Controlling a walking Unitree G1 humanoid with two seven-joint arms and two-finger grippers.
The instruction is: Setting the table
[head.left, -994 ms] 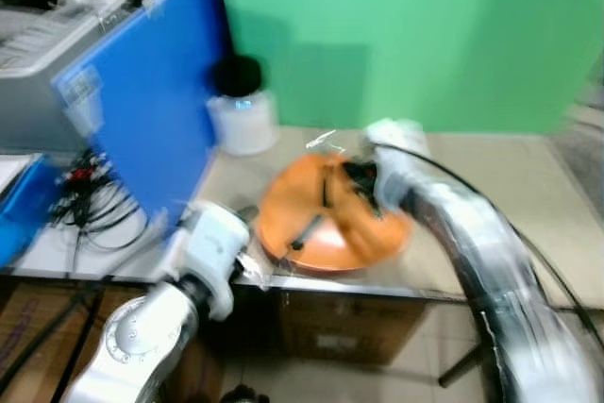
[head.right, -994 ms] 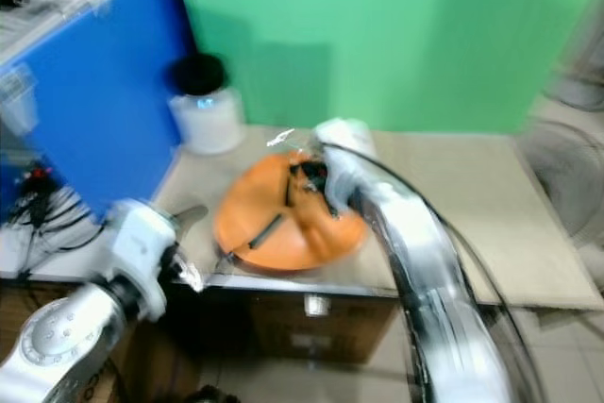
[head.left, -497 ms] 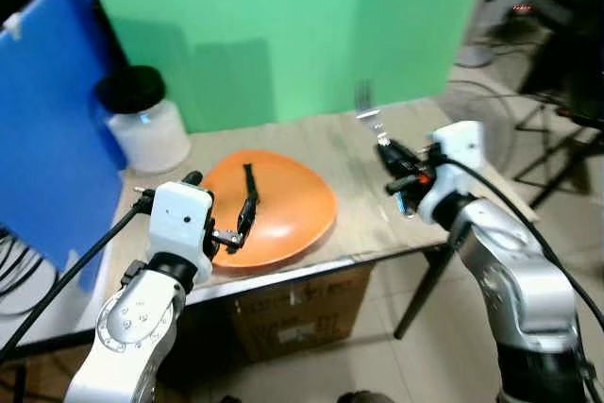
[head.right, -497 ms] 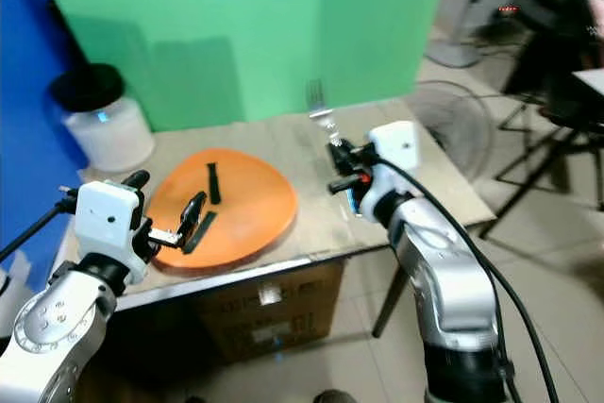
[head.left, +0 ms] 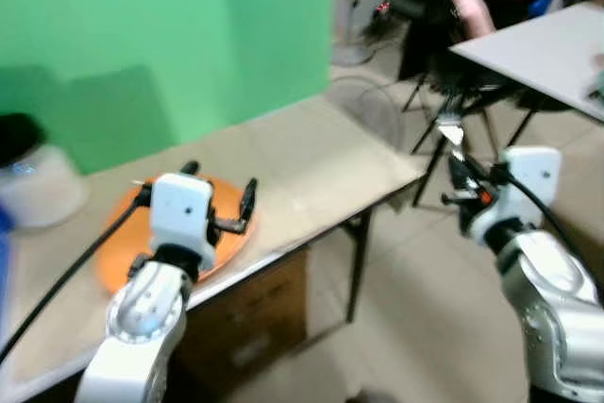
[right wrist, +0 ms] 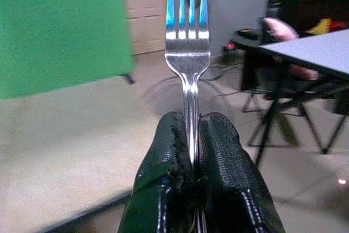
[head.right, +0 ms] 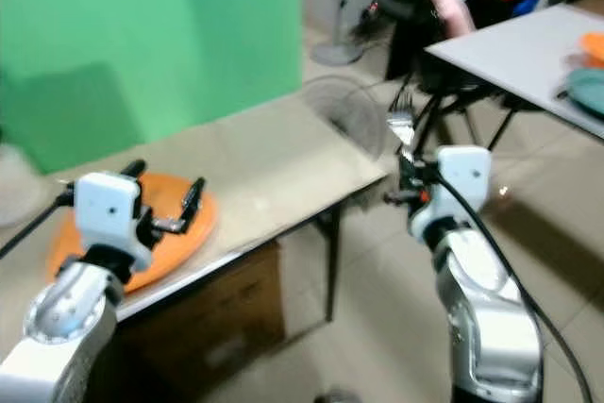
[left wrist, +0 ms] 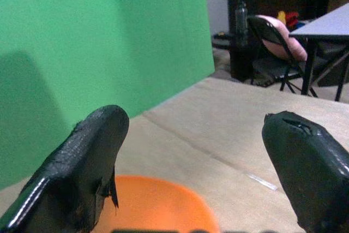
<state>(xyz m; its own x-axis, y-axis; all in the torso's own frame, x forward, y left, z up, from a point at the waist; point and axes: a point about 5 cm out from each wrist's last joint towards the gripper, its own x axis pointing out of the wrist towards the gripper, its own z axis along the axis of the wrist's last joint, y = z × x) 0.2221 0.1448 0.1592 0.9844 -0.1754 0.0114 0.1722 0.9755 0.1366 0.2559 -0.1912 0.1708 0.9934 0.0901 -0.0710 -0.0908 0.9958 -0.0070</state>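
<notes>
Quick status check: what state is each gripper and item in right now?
Left gripper: open, empty, above the orange plate.
Right gripper: shut on the silver metal fork, off the table's edge.
Silver metal fork: about level, tines forward.
Round orange plate: flat on the beige table, with two dark objects on it.

Head cameras look down; wrist cameras (close) along fingers.

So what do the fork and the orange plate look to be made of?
The fork, clamped in the right gripper, looks like polished metal, probably stainless steel: silvery with bright reflections on the tines. The orange plate looks like smooth plastic or melamine, uniformly coloured with little shine; the blur leaves this uncertain.
</notes>
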